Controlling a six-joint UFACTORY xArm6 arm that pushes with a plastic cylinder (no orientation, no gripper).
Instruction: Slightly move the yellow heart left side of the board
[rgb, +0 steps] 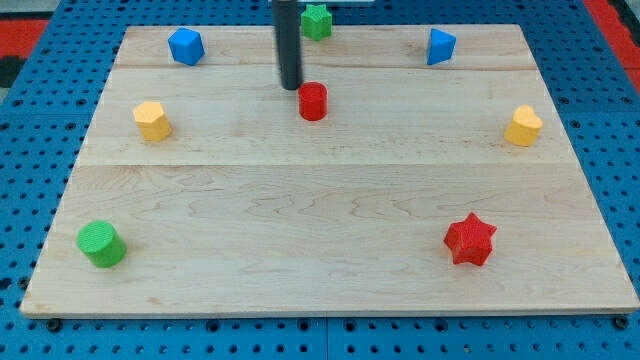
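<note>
The yellow heart lies near the board's right edge, in the upper half of the view. My tip is at the view's top centre, far to the left of the heart. It stands just left of and slightly above a red cylinder, close to it; I cannot tell whether they touch. The rod comes down from the view's top edge.
A wooden board on a blue pegboard. A green star is at top centre, a blue block at top left, and another blue block at top right. A yellow hexagon is at left, a green cylinder at bottom left, and a red star at bottom right.
</note>
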